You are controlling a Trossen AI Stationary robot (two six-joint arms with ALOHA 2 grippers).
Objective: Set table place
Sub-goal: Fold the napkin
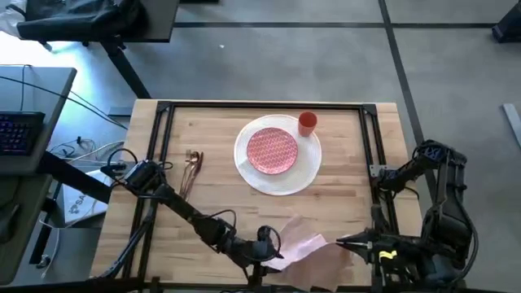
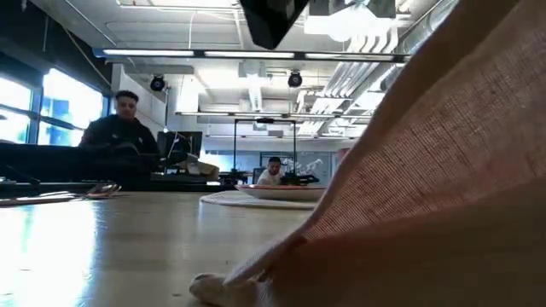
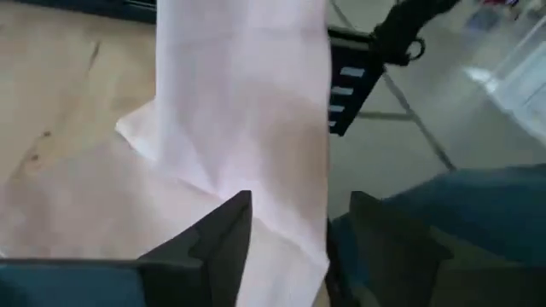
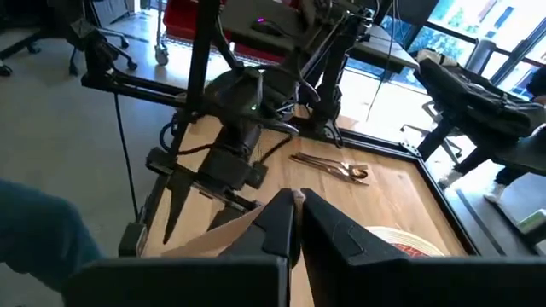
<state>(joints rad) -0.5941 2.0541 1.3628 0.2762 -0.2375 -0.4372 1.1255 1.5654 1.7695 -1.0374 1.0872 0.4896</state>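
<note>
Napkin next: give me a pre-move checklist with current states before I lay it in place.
1. Right gripper pinching the napkin: ok, fingers closed on its edge.
2. Left gripper on the cloth: cannot tell; fingers apart, cloth between them.
3. Napkin flat: not ok, crumpled and partly lifted at the near table edge.
4. Red-patterned plate centred on white plate: ok.
5. Orange cup upright beside the plates: ok.
6. Cutlery left of the plates, clear of the cloth: ok.

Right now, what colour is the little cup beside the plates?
Orange-red. The cup shows best in the high view, at the big white plate's far right edge.
</note>
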